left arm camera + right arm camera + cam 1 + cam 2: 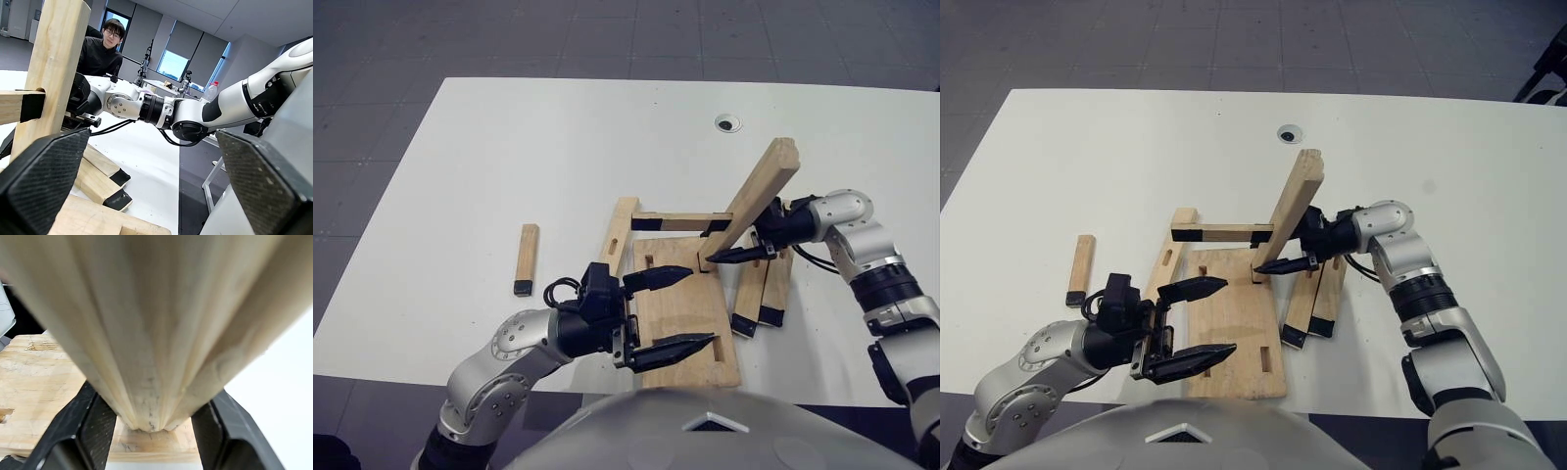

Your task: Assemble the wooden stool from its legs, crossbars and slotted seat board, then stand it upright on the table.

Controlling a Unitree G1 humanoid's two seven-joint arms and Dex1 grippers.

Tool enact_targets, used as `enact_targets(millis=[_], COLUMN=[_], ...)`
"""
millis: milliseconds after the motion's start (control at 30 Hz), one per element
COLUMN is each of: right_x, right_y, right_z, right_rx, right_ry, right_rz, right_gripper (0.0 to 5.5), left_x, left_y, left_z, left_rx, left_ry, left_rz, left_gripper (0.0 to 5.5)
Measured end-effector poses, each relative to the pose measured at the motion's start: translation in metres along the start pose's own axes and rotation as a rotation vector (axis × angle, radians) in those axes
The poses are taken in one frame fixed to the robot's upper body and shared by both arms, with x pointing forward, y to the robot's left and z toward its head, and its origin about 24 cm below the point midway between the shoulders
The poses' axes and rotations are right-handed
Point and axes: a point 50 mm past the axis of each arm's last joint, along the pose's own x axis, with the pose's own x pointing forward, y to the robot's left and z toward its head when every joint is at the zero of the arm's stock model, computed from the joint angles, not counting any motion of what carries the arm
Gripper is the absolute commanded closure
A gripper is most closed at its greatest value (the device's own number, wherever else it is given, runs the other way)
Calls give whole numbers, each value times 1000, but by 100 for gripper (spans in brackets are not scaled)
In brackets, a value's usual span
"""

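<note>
While the right end effector (pixel 713 258) is clamped low on a tilted leg (pixel 756 191), whose foot meets a slot at the far edge of the seat board (pixel 690 318) lying flat on the desk (pixel 489 147), the left end effector (pixel 702 306) hovers spread wide over the board's near part. A crossbar (pixel 671 221) runs from this leg to a free end above another leg (pixel 620 231) lying flat. The wood looks stiff, light and sturdy, though smooth. A grip near the foot seems best, steering the end without levering the joint.
</note>
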Motion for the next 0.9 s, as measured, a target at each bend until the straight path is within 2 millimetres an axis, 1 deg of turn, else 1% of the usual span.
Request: enact_targets(millis=[233,333,400,600,733,900], right_x=[0,0,1,1,1,1], right_y=[7,6,4,-3,-5,-4], right_z=[-7,-9,-10,-8,-6,-6], right_rx=[-49,21,109,267,311,302], right_ry=[-59,-60,-57,-26,-15,-13], right_rz=[-65,-61,-54,-39,-32,-33], right_gripper=[347,347,347,347,347,347], left_x=[0,0,-1,-2,-2,-2], left_y=[0,0,0,0,0,0], left_z=[0,0,-1,-2,-2,-2], left_rx=[-1,-3,-6,-15,-15,-15], left_ry=[0,0,0,0,0,0], left_rz=[1,2,5,31,34,38], left_gripper=[77,77,77,77,77,77])
